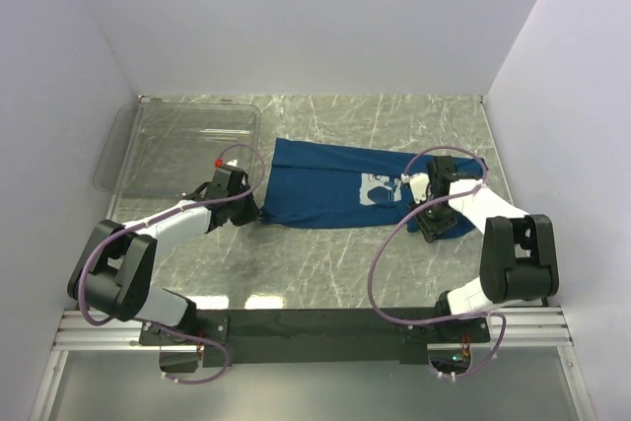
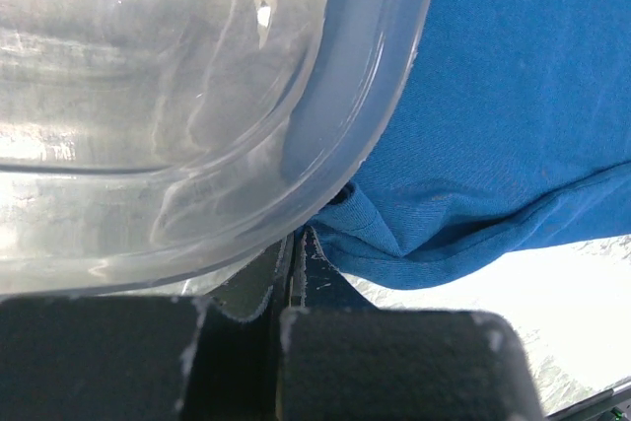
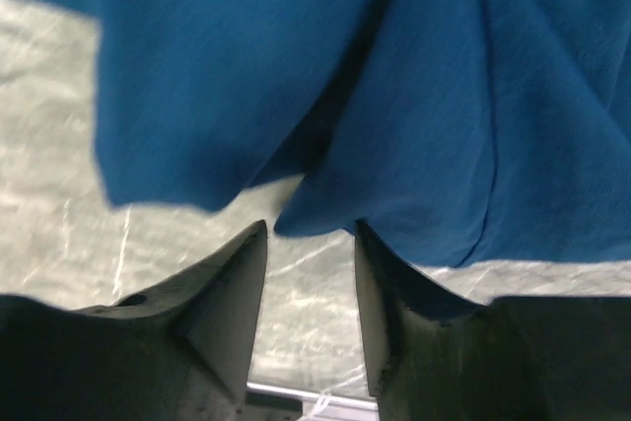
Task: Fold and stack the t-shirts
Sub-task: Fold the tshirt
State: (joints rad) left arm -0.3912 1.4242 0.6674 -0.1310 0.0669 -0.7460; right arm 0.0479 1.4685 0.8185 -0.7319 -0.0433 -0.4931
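A clear plastic bin [image 1: 187, 105] sits at ten o'clock on the grey marbled table [image 1: 325, 273]. Below it, the left arm [image 1: 148, 234] folds back on itself from its base at seven o'clock. Its forearm reaches low toward the table's centre, with the wrist beside the bin's near corner.

The left claw [image 2: 288, 288] is clenched. Its dark fingers [image 2: 138, 362] press together, and the hem at the corner of the dark blue t-shirt [image 1: 325, 189] runs into the seam between them. In the left wrist view the bin's rounded rim lies over the cloth just beyond the fingertips.

The t-shirt lies across the middle of the table, its length running from nine o'clock to three o'clock. It is spread mostly flat in a long band, with its far edge sloping down toward the right. The pale square print [image 1: 380, 187] faces up near the middle of the shirt's length.

The right arm [image 1: 508, 253] rises from its base at five o'clock, bends at the elbow and turns back toward the centre. Its wrist tips down over the shirt's right end. The right claw [image 3: 311, 244] is released. Its dark fingers [image 3: 232, 303] stand apart with bare table between them. The rumpled edge of the shirt hangs just past the tips, and neither finger grips it.
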